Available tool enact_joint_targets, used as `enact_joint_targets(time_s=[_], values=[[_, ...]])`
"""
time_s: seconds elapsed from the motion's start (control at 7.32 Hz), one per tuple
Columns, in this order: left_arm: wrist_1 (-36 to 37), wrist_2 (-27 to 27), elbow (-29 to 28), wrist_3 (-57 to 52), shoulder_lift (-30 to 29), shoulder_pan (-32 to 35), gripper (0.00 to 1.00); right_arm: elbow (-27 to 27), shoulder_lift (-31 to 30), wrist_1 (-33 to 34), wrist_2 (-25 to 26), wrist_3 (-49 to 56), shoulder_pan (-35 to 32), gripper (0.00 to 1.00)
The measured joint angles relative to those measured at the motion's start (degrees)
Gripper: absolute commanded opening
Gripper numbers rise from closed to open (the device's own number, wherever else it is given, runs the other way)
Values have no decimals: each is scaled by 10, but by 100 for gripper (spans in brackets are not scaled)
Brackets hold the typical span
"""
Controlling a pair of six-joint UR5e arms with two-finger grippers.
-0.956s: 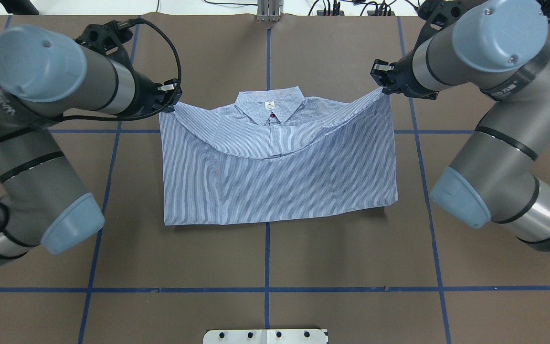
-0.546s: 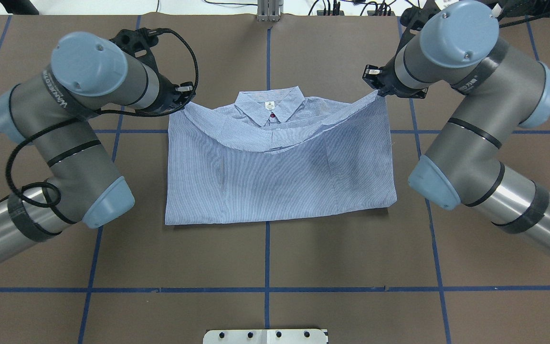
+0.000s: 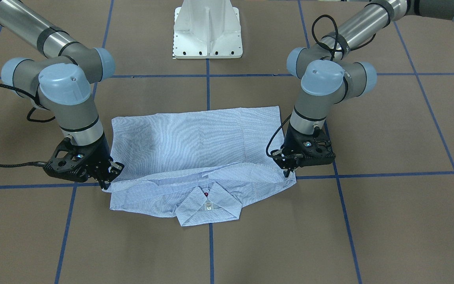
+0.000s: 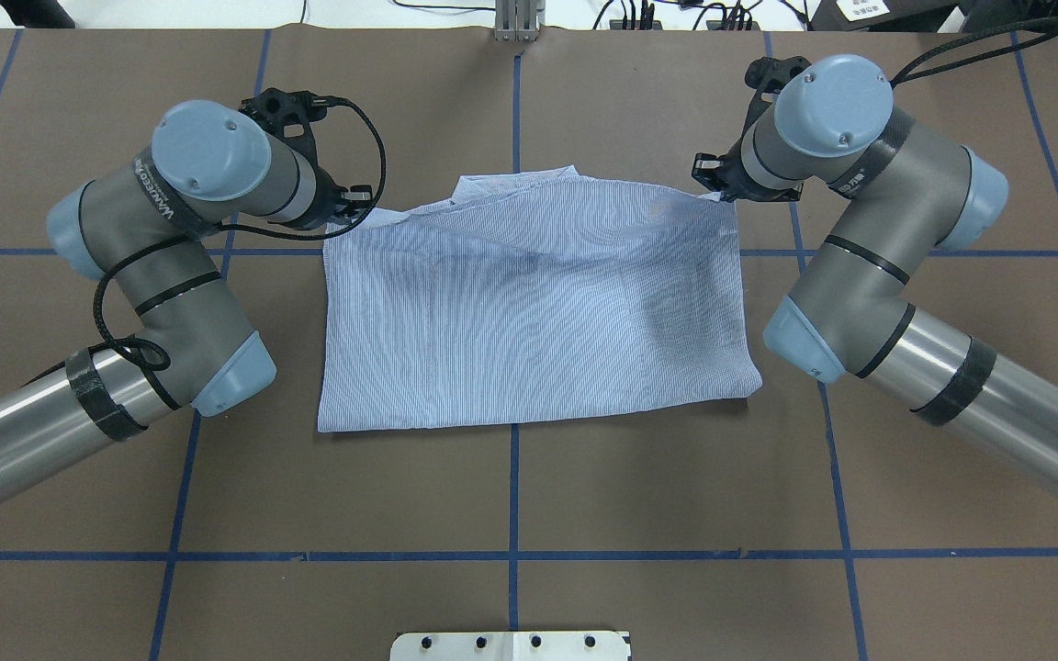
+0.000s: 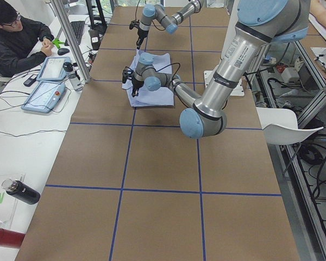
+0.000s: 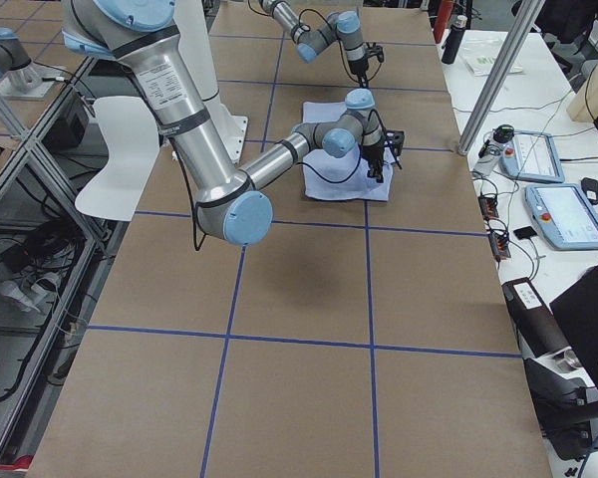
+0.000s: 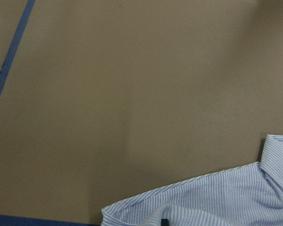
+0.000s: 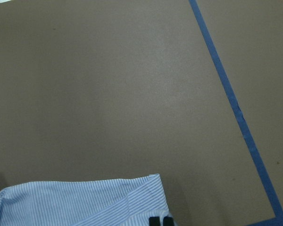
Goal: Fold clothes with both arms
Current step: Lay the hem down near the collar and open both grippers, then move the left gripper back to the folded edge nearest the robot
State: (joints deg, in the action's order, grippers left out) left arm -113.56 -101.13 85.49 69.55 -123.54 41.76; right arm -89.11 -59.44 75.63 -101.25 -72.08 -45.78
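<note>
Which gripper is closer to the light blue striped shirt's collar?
Left, narrowly. The black left gripper pinches the light blue striped shirt on one side of its collar; the black right gripper pinches it on the other, slightly farther off.

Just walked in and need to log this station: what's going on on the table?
A striped shirt is being folded on the table. The left tool and right tool each pinch a corner of the half folded over toward the collar. The fold is still held above the table, not yet released.
</note>
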Motion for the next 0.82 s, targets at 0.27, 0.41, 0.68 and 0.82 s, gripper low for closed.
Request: enact_joint_targets(time_s=[0.27, 0.41, 0.68, 0.82], values=[[-10, -2, -1, -1, 1, 1, 100, 1, -1, -1, 0, 3, -1, 100], [-16, -10, 0, -9, 1, 3, 100, 1, 0, -1, -2, 4, -3, 100], [-20, -75, 32, -56, 18, 22, 100, -3, 1, -3, -35, 9, -14, 100], [-21, -94, 65, -65, 43, 25, 100, -9, -4, -4, -48, 17, -17, 100]])
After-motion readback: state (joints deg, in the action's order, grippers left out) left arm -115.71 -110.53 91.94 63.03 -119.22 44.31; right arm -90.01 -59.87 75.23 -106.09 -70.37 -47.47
